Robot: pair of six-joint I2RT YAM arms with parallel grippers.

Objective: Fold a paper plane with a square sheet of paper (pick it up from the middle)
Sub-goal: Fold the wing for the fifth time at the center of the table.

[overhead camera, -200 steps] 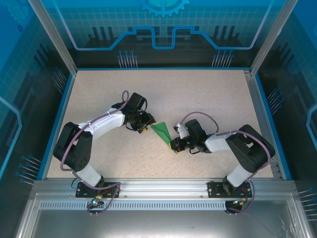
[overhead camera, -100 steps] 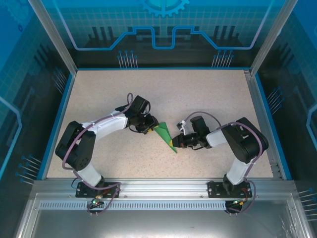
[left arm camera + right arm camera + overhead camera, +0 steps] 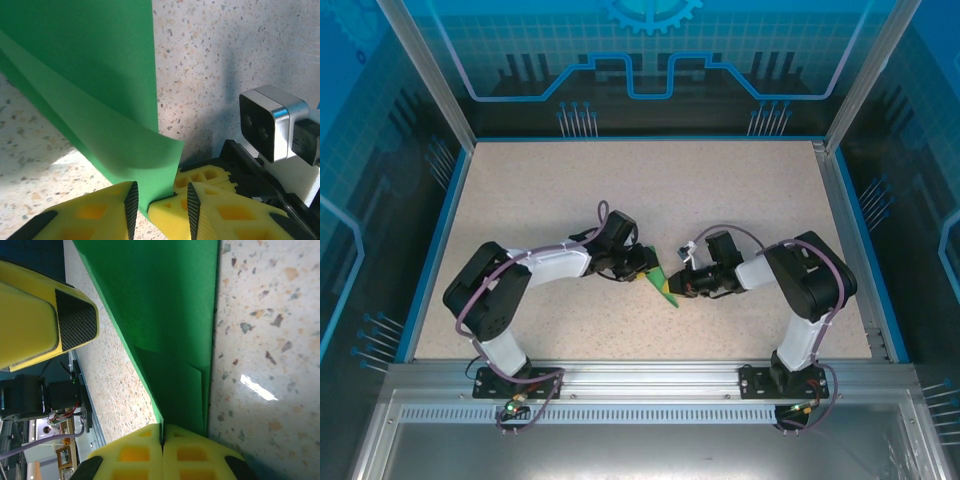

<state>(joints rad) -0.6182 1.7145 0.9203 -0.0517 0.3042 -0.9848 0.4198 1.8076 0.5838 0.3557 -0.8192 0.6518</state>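
Table (image 3: 540, 200): speckled top. Left arm (image 3: 550, 263) and right arm (image 3: 752, 272) reach in and meet near its middle.

Plane (image 3: 661, 282): lies on the table between the two wrists. It is a narrow green wedge with stacked layers and one long fold edge, so we judge the main folds done.

Right gripper (image 3: 162, 439): fingers closed together, pinching the plane's narrow end.

Left gripper (image 3: 160, 202): jaws a narrow gap apart, with a curled paper corner between them, not visibly clamped.

Remaining, in our judgement: flatten that loose corner, press the last crease, let go.
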